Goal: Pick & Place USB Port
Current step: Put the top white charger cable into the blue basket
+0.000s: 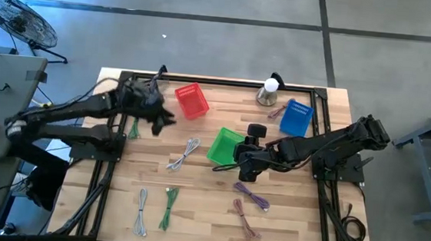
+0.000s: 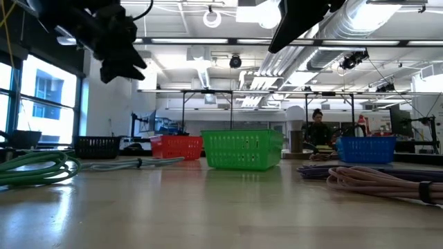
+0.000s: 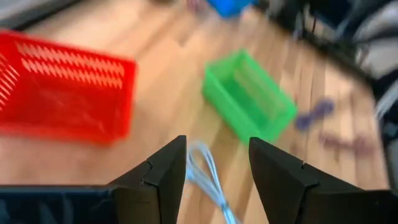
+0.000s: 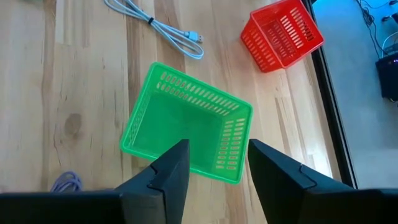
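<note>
Several bundled USB cables lie flat on the wooden table. A white one (image 1: 184, 153) is near the middle, and it shows as white cable (image 3: 202, 174) past my left fingers. My left gripper (image 1: 158, 117) hangs open and empty, high above the table, between the red basket (image 1: 191, 101) and that cable. My right gripper (image 1: 247, 160) is open and empty over the green basket (image 4: 186, 121), near its right rim. The blue basket (image 1: 296, 117) stands at the far right. In the low view, the left gripper (image 2: 116, 48) is well above the table.
More cables lie about: a white cable (image 1: 141, 211) and a green cable (image 1: 168, 208) near the front edge, a green cable (image 1: 132, 127) at the left, and purple cables (image 1: 252, 194) right of centre. A metal dome with a white ball (image 1: 268, 92) stands at the far edge. A black frame (image 1: 203, 81) rims the table.
</note>
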`<action>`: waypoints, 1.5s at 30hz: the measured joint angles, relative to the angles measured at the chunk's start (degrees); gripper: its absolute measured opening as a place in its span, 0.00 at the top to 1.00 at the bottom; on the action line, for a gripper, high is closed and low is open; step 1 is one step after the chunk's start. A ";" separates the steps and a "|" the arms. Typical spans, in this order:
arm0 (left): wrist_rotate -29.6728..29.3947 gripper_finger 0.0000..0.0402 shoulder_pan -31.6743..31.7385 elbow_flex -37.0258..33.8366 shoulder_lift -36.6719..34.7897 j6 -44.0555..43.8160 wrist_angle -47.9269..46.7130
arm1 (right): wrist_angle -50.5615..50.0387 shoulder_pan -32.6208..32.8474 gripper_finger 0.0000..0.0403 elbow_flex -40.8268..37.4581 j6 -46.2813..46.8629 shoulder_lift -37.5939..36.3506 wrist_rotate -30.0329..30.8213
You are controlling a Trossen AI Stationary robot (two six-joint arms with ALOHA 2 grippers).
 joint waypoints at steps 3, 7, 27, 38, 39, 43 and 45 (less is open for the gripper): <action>-7.20 0.58 -10.52 -0.02 2.08 -1.77 -0.98 | -0.04 0.00 0.61 0.00 0.45 0.00 -0.15; -15.94 0.58 -22.04 -0.07 5.75 -2.49 1.28 | -0.11 0.00 0.61 0.00 1.49 0.00 -0.18; -28.28 0.58 -33.42 -0.09 28.91 -16.89 4.85 | -0.09 0.11 0.62 0.00 4.48 0.02 -2.37; -26.35 0.58 -33.42 -0.09 34.03 -21.86 6.67 | -0.09 0.11 0.62 0.00 6.52 0.02 -4.28; -25.97 0.58 -33.42 -0.07 34.25 -21.94 7.23 | -0.11 0.11 0.62 0.00 6.85 0.02 -4.72; -24.36 0.58 -33.42 -0.07 35.21 -22.08 8.91 | -0.11 0.29 0.63 0.00 7.69 0.02 -5.32; -23.77 0.58 -33.42 -0.03 35.99 -22.11 9.55 | -0.09 0.60 0.63 0.00 7.71 0.02 -5.23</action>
